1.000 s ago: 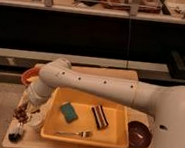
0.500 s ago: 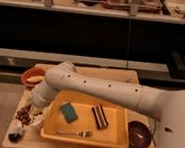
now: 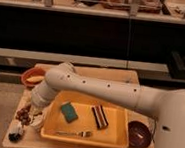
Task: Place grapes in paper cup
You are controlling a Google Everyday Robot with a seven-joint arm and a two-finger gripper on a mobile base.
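Nearest the camera, the robot's white arm (image 3: 109, 90) sweeps from the lower right across the small wooden table (image 3: 78, 145) towards its front-left corner. The gripper (image 3: 31, 113) is at the arm's lower-left end, largely hidden behind the wrist, directly over that corner; whether its fingers clamp anything cannot be made out.

Just left of the gripper is the small bunch of dark reddish-purple round grapes (image 3: 23, 114), at the table's left edge. Immediately right of them, partly under the wrist, a short white paper cup (image 3: 38, 121) is visible by its rim. The grapes are not inside the cup. A small dark-and-white object (image 3: 15, 131) sits at the table's front-left corner; its identity is unclear.

Centre table: a shallow yellow plastic tray (image 3: 116, 136) containing a teal rectangular sponge (image 3: 69, 112), a dark striped rectangular bar (image 3: 99, 116) and a metal fork (image 3: 73, 133). A dark maroon round bowl (image 3: 139, 133) stands just right of the tray.

Further back left, an orange round bowl (image 3: 32, 74) holds a pale yellow item.
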